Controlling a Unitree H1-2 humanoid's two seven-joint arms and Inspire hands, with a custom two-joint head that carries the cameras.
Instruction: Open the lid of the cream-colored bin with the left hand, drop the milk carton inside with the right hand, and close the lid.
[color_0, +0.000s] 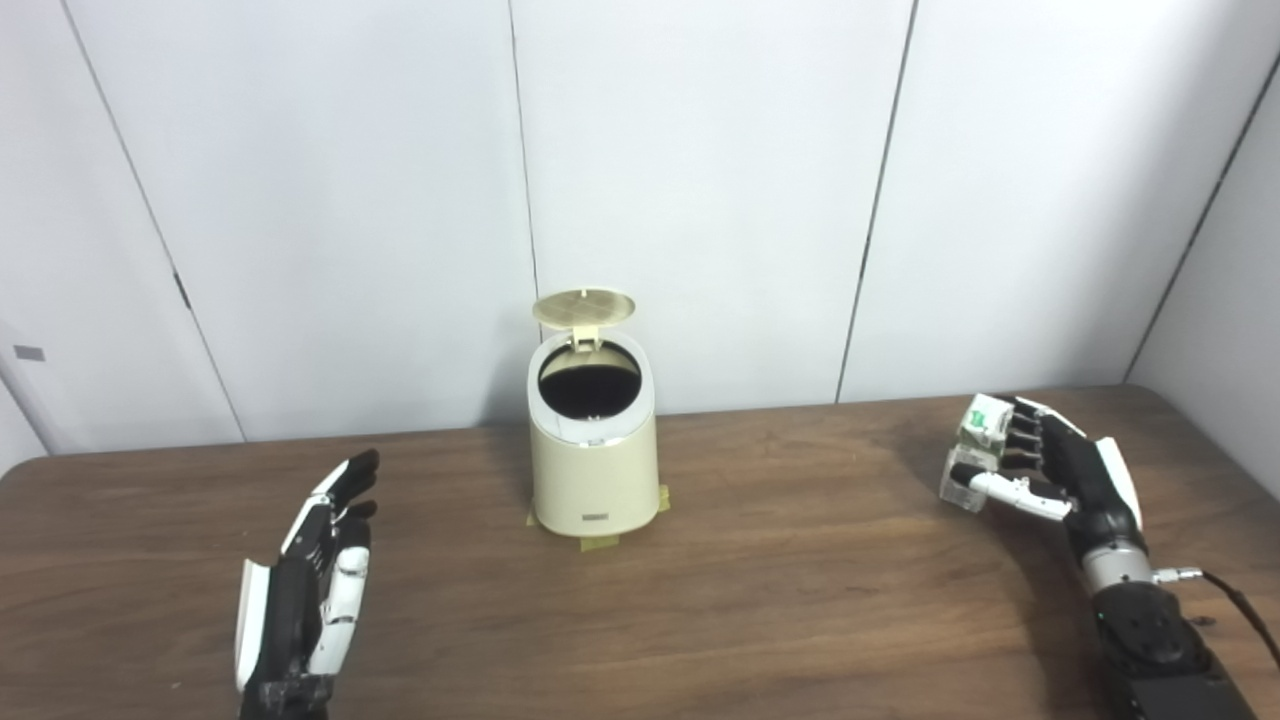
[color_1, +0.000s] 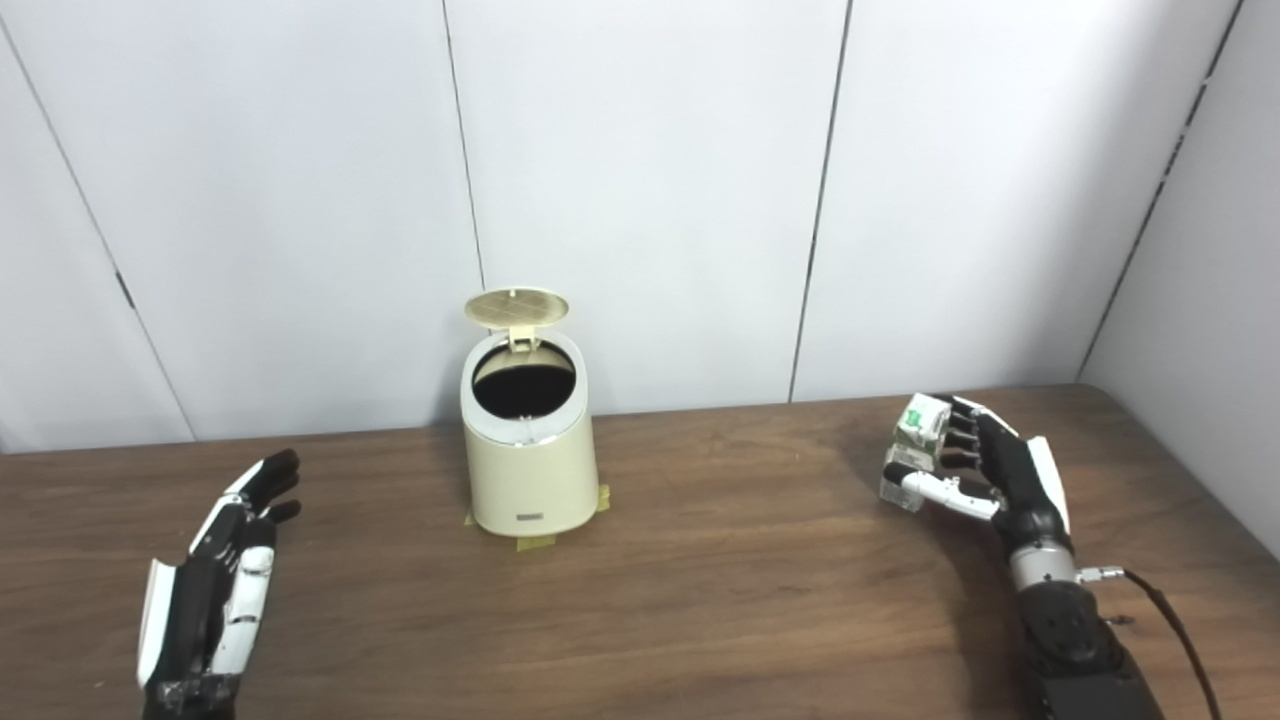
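The round cream-colored plastic bin (color_0: 592, 445) stands open, lid (color_0: 584, 306) up. The right hand (color_0: 1050, 465) grips the small white-and-green milk carton (color_0: 978, 440) far right; it looks light, crushable, best held by its flat sides. The left hand (color_0: 315, 580) rests empty, fingers spread.

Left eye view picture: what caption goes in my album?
Bin lid up, right hand holding milk carton, left hand open.
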